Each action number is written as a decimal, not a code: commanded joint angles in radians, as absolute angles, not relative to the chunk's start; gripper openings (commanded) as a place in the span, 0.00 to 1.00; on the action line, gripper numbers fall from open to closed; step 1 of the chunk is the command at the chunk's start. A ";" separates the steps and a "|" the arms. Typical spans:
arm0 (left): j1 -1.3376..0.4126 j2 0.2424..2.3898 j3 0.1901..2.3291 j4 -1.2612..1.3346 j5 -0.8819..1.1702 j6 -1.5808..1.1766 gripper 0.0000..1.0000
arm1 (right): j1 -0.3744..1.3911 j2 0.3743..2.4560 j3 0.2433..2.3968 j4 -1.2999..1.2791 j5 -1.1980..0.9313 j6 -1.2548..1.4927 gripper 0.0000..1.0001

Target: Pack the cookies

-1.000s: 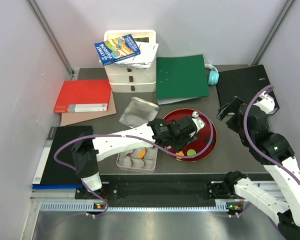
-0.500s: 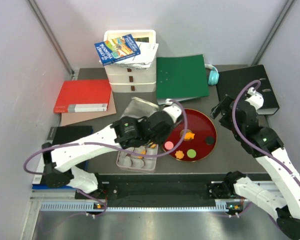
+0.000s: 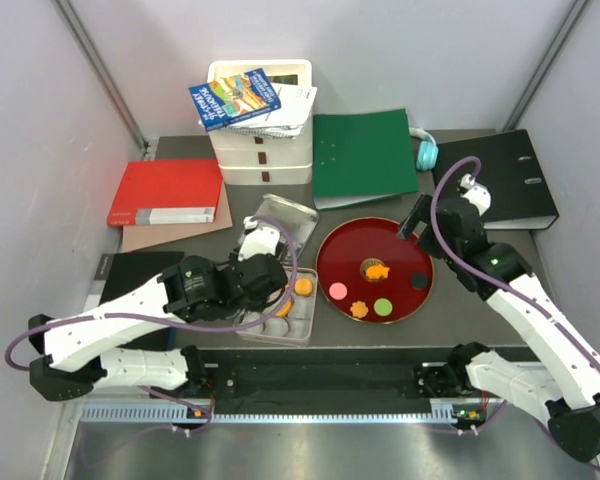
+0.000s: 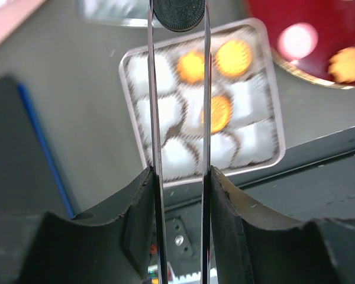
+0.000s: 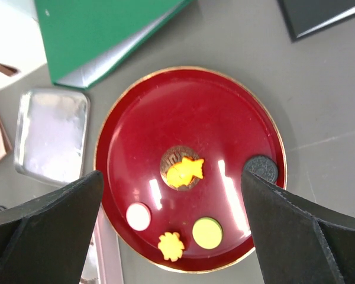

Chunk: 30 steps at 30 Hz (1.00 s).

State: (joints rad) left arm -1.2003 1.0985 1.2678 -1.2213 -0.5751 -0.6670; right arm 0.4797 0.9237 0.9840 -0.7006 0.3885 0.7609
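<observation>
On the red plate [image 5: 225, 118] lie orange, pink, green, black cookies [image 5: 183, 171].

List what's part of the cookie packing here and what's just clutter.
Job: loose cookies on the red plate; orange cookies in the tin; black cookie in the left pincer; tin lid.
Lying about: red folder; green folder; black binder; teal headphones; white drawers; booklets.

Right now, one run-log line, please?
left gripper: holds black cookie over tin | right gripper: open above red plate | five cookies on plate
</observation>
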 commanded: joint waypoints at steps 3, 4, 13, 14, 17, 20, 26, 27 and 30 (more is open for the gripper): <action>-1.203 1.011 1.223 -1.325 -0.646 -0.851 0.42 | 0.469 0.934 0.942 -0.626 0.339 0.746 0.99; -1.203 1.009 1.218 -1.330 -0.646 -0.862 0.43 | 0.469 0.937 0.940 -0.624 0.336 0.746 0.99; -1.204 0.996 1.155 -1.333 -0.601 -0.900 0.42 | 0.471 0.962 0.939 -0.607 0.319 0.744 0.99; -1.203 0.994 1.143 -1.332 -0.600 -0.903 0.42 | 0.469 0.965 0.940 -0.609 0.319 0.744 0.99; -1.203 0.994 1.118 -1.335 -0.592 -0.917 0.43 | 0.469 0.966 0.939 -0.609 0.321 0.745 0.99; -1.203 0.991 1.095 -1.313 -0.581 -0.917 0.44 | 0.469 0.969 0.936 -0.604 0.319 0.745 0.99; -1.203 1.000 1.065 -1.272 -0.569 -0.913 0.45 | 0.471 0.976 0.939 -0.604 0.316 0.742 0.99; -1.203 1.006 1.063 -1.270 -0.566 -0.911 0.45 | 0.469 0.976 0.940 -0.606 0.316 0.742 0.99; -1.201 1.020 1.066 -1.273 -0.574 -0.911 0.46 | 0.469 0.974 0.942 -0.607 0.321 0.739 0.99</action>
State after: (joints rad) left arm -1.2003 1.0107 1.0683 -1.3151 -0.5568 -0.8963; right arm 0.4793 0.9764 0.9360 -0.6350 0.3183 0.7578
